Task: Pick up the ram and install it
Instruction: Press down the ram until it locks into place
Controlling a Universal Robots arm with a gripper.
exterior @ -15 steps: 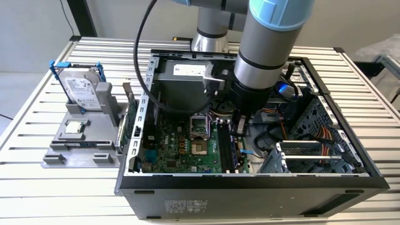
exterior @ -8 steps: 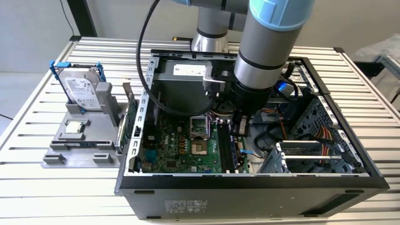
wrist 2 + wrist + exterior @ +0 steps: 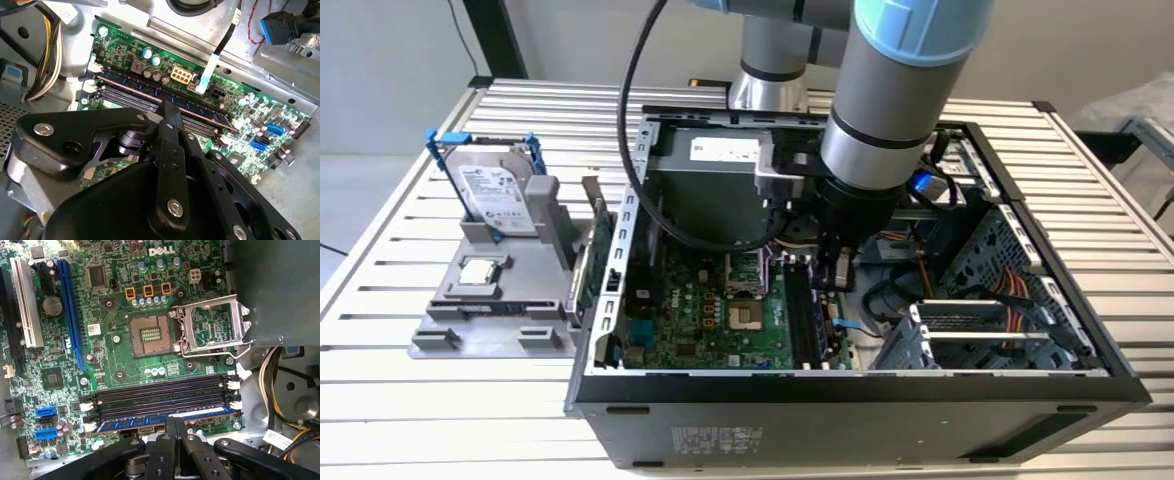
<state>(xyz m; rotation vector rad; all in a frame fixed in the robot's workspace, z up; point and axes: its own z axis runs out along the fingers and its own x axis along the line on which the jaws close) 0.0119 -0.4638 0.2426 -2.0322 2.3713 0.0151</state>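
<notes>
I see my arm reaching down into the open computer case (image 3: 854,385), which lies on its side on the slatted metal table (image 3: 400,400). The gripper (image 3: 829,272) hangs low over the motherboard (image 3: 707,325), right above the row of memory slots (image 3: 160,397) at the board's edge nearest the drive cage (image 3: 987,330).

In both wrist views the ram (image 3: 165,420) is a bluish stick standing on its edge in the outermost slot, the one farthest from the open processor socket (image 3: 150,334). It runs along the whole length of that slot, and the three black slots between it and the socket have no stick in them. The white latches (image 3: 235,395) at the slot ends are visible beside it.

The two black fingers (image 3: 175,427) are pressed together with no gap that I can see, and their tips come down to the top edge of the ram near its middle. They hold nothing between them; whether the tips really touch the stick or stay just above it, I cannot tell.

In the second wrist view the same stick (image 3: 200,107) shows as a long dark blue strip with a reddish line along it, and the finger tip (image 3: 169,107) meets it.

Outside the case, away from the motherboard, a grey holder (image 3: 494,300) stands on the table with a hard drive (image 3: 494,190) upright in it
</notes>
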